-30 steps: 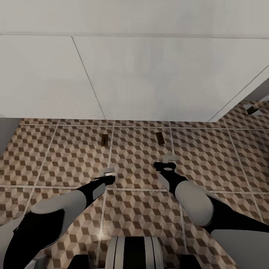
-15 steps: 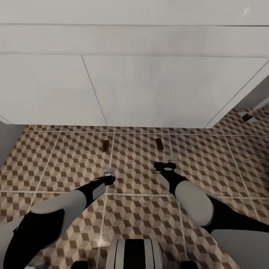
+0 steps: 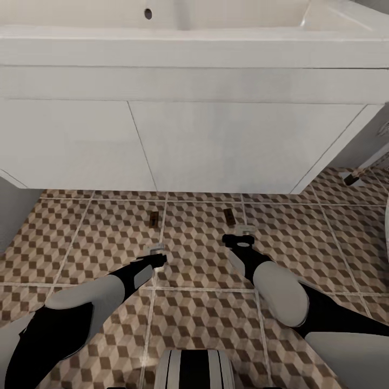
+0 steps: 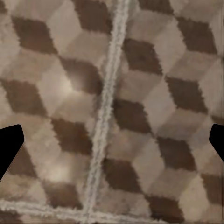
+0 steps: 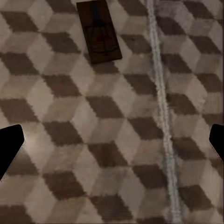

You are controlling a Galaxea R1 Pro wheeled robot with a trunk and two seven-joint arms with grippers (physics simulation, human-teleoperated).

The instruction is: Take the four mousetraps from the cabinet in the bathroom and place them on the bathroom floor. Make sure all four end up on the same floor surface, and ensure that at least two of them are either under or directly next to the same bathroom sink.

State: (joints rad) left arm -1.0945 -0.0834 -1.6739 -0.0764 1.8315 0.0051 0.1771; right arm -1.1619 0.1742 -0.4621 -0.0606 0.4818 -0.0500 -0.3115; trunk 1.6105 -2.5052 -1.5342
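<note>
Head view, near to far. Both arms reach low over the patterned bathroom floor (image 3: 97, 227). The left claw (image 3: 156, 250) and the right claw (image 3: 244, 231) hang just above the tiles; in each wrist view the two dark finger ends sit wide apart at the frame edges with nothing between them, so both claws are open and empty.

Just beyond the left claw lies the left mousetrap (image 3: 154, 219); just beyond the right claw lies the right mousetrap (image 3: 229, 217), seen closer at (image 5: 98, 31). Both lie flat on the tiles, long axis running roughly near-to-far, pointing toward the sink (image 3: 216, 146), whose white front stands just behind them. A third small brown object (image 3: 351, 179) lies on the floor far right, past the sink's corner; whether it is a trap cannot be told.

Judged step: two traps look placed beside the sink. The next move calls for fetching any trap left in the cabinet.
</note>
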